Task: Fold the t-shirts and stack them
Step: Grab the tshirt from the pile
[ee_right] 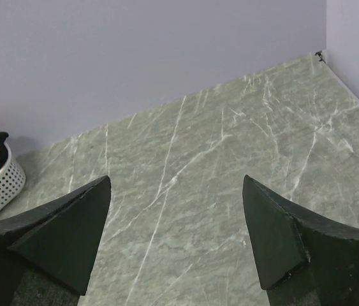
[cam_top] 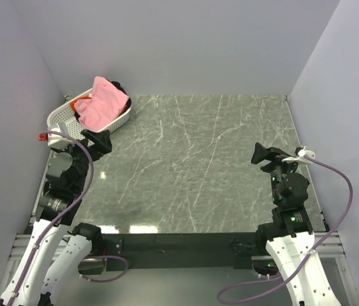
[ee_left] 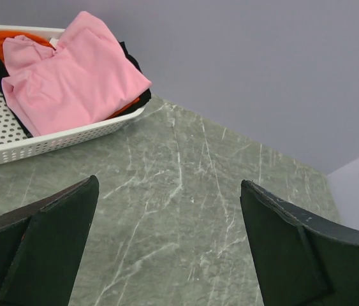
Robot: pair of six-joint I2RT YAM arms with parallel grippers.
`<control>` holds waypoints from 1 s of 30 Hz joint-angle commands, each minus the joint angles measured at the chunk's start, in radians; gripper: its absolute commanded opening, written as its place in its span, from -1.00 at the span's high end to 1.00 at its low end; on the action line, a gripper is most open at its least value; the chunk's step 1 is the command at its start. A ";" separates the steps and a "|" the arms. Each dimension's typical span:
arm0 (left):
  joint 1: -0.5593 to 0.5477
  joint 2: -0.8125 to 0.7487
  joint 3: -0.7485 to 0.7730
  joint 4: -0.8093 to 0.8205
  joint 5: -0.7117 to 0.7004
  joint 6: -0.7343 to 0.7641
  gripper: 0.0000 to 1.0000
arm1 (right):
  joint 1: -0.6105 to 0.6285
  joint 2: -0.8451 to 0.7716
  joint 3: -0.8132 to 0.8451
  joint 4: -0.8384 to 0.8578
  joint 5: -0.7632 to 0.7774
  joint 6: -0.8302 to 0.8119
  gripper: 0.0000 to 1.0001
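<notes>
The left arm's black fingers [ee_left: 45,242] stand wide apart, holding nothing, above the grey-green marbled desk [ee_left: 185,166] and near the white perforated plastic basket [ee_left: 0,137]. The right arm's black fingers [ee_right: 64,229] are spread wide too and hold nothing, over the desk's right side, well apart from the basket. In the basket, at the desk's far left corner by the wall, the light pink fabric t-shirt [ee_left: 71,76] lies crumpled on top, with the bright orange t-shirt [ee_left: 13,38] and a black cloth [ee_left: 136,64] showing beneath it
</notes>
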 commanded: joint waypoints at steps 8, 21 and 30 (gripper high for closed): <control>-0.033 0.071 0.106 0.015 -0.038 0.069 -0.99 | 0.006 0.032 0.060 -0.034 0.060 0.023 -0.81; 0.106 0.796 0.618 0.081 0.087 0.169 -0.99 | 0.002 0.020 0.077 -0.098 0.089 0.053 -0.82; 0.126 1.223 0.902 0.031 0.103 0.227 -0.94 | 0.001 0.014 0.063 -0.086 0.081 0.061 -0.82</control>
